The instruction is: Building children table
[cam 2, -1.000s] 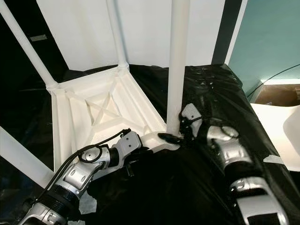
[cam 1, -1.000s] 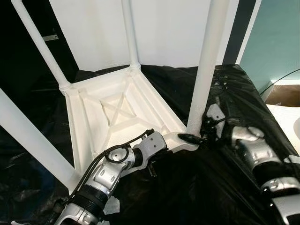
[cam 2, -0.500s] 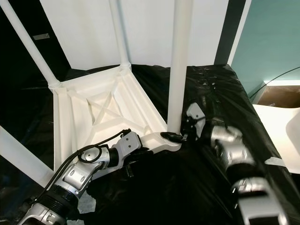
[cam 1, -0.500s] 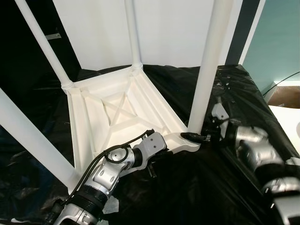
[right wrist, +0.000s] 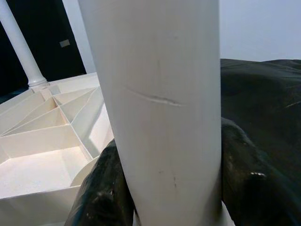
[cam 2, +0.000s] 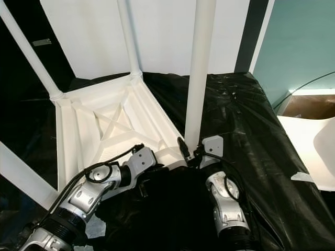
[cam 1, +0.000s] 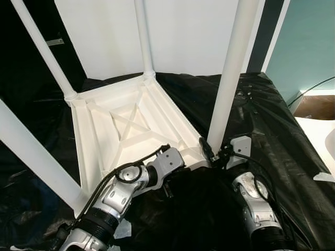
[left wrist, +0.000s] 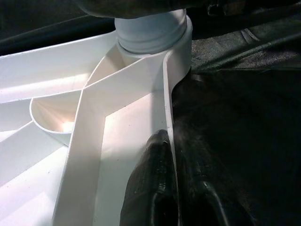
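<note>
Right hand (right wrist: 164, 197) gripping table leg (right wrist: 160, 103), unlabelled

Both arms are silver, rounded metal segments with black rings at the joints. A black cable loops over the left arm (cam 1: 125, 183). The right arm (cam 1: 256, 201) carries a grey bracket and thin black wiring. Each ends in 2 glossy black fingers (left wrist: 153, 188).

the two head views look forward and down, from close above, at an upturned white table (cam 1: 131, 130) on black sheeting (cam 1: 272, 120), sharing nearly the whole scene. each wrist view looks along its fingers, very near the table's near right leg (right wrist: 160, 108).
</note>
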Robot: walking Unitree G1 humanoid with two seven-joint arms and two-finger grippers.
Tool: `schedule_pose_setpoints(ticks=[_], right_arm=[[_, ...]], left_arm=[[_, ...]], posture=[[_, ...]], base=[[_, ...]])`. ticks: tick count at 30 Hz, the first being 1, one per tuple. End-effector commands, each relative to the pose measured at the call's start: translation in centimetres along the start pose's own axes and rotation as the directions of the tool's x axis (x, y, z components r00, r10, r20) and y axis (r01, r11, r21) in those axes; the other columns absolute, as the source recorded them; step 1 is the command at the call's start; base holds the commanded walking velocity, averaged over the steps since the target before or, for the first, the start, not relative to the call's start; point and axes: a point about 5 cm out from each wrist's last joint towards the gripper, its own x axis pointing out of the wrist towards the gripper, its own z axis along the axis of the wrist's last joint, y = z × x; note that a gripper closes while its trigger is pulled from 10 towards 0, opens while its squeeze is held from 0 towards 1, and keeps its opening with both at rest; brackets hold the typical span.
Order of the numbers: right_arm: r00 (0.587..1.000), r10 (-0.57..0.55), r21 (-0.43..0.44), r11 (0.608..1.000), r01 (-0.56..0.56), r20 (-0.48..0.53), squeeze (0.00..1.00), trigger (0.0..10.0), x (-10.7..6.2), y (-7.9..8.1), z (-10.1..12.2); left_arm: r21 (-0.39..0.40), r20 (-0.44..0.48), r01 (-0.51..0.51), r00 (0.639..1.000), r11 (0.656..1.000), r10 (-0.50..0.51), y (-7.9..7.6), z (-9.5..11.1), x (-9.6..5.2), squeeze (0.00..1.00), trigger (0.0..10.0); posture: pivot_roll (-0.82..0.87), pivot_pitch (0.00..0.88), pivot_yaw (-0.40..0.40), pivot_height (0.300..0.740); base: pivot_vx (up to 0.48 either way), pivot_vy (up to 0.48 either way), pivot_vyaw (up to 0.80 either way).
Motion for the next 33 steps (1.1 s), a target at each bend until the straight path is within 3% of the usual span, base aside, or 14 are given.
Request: schedule_pose_setpoints(ticks=[1, 2, 4, 6, 8, 9, 13, 14, 17, 23, 24, 25, 26, 33], right_arm=[[0.999, -0.006, -0.006, 1.0, 0.006, 0.035, 0.0, 4.3, 0.3, -0.2, 0.9], [0.998, 0.052, 0.015, 0.999, -0.052, 0.019, 1.0, 10.0, 0.6, 0.3, 0.7], [0.997, 0.081, 0.028, 0.996, -0.081, 0.006, 1.0, 10.0, 0.6, 0.7, 0.6], [0.971, 0.237, 0.026, 0.971, -0.237, -0.01, 0.92, 10.0, 1.2, 1.4, 0.7], [0.958, 0.288, 0.015, 0.958, -0.288, -0.01, 0.92, 10.0, 1.5, 1.5, 0.8], [0.935, 0.353, 0.002, 0.936, -0.353, -0.023, 0.0, 10.0, 1.7, 1.3, 1.0], [0.853, 0.516, -0.036, 0.854, -0.52, -0.083, 0.0, 10.0, 2.3, -0.2, 1.4], [0.853, 0.516, -0.036, 0.854, -0.52, -0.083, 0.0, 10.0, 2.3, -0.2, 1.4], [0.751, 0.631, -0.066, 0.756, -0.651, -0.194, 0.0, 10.0, 2.5, -2.4, 1.6], [0.689, 0.662, -0.08, 0.701, -0.708, -0.295, 0.0, 10.0, 2.7, -4.2, 1.7], [0.665, 0.671, -0.078, 0.682, -0.727, -0.329, 0.0, 8.1, 2.8, -4.8, 1.7], [0.65, 0.674, -0.085, 0.668, -0.739, -0.35, 0.0, 3.2, 2.9, -5.3, 1.9], [0.641, 0.68, -0.088, 0.659, -0.747, -0.354, 0.0, 0.0, 3.1, -5.7, 2.2], [0.656, 0.683, -0.114, 0.66, -0.743, -0.321, 0.0, 0.0, 3.7, -6.5, 3.0]], left_arm=[[-0.141, -0.227, 0.054, 0.97, 0.989, -0.085, -2.3, -5.7, -0.2, 0.0, 10.0], [-0.141, -0.225, 0.052, 0.971, 0.989, -0.083, -2.3, -5.7, -0.2, 0.0, 10.0], [-0.14, -0.224, 0.051, 0.971, 0.989, -0.082, -2.3, -5.6, -0.2, 0.0, 10.0], [-0.142, -0.223, 0.049, 0.971, 0.989, -0.08, -2.3, -5.6, -0.1, 0.0, 10.0], [-0.143, -0.223, 0.049, 0.972, 0.989, -0.08, -2.3, -5.6, -0.1, 0.0, 10.0], [-0.144, -0.223, 0.048, 0.972, 0.988, -0.08, -2.3, -5.7, -0.1, 0.0, 10.0], [-0.144, -0.224, 0.044, 0.972, 0.989, -0.076, -2.2, -5.7, -0.1, 0.0, 10.0], [-0.144, -0.224, 0.044, 0.972, 0.989, -0.076, -2.2, -5.7, -0.1, 0.0, 10.0], [-0.144, -0.223, 0.036, 0.972, 0.989, -0.068, -2.0, -5.7, -0.2, 0.0, 10.0], [-0.147, -0.224, 0.032, 0.972, 0.989, -0.065, -2.1, -5.7, -0.3, 0.0, 10.0], [-0.149, -0.225, 0.031, 0.972, 0.988, -0.064, -2.2, -5.8, -0.4, 0.0, 10.0], [-0.151, -0.226, 0.03, 0.972, 0.988, -0.064, -2.3, -5.9, -0.4, 0.0, 10.0], [-0.152, -0.227, 0.029, 0.972, 0.988, -0.064, -2.3, -5.9, -0.5, 0.0, 10.0], [-0.152, -0.226, 0.03, 0.972, 0.988, -0.064, -2.3, -5.8, -0.4, 0.0, 10.0]], posture=[[0.03, 0.0, 0.045, 0.74], [0.03, 0.0, 0.042, 0.74], [0.03, 0.0, 0.042, 0.74], [0.03, 0.0, 0.039, 0.74], [0.03, 0.0, 0.039, 0.74], [0.03, 0.0, 0.038, 0.74], [0.03, 0.0, 0.034, 0.74], [0.03, 0.0, 0.034, 0.74], [0.04, 0.0, 0.031, 0.74], [0.05, 0.0, 0.029, 0.74], [0.05, 0.0, 0.029, 0.74], [0.05, 0.0, 0.029, 0.74], [0.05, 0.0, 0.029, 0.74], [0.05, 0.0, 0.034, 0.74]], base=[[0.0, 0.0, 0.0], [0.0, 0.0, 0.0], [0.0, 0.0, 0.0], [0.0, 0.0, 0.0], [0.0, 0.0, 0.0], [0.0, 0.0, 0.0], [0.0, 0.0, 0.0], [0.0, 0.0, 0.0], [0.0, 0.0, 0.0], [0.0, 0.0, 0.0], [0.0, 0.0, 0.0], [0.0, 0.0, 0.0], [0.0, 0.0, 0.0], [0.0, 0.0, 0.0]])
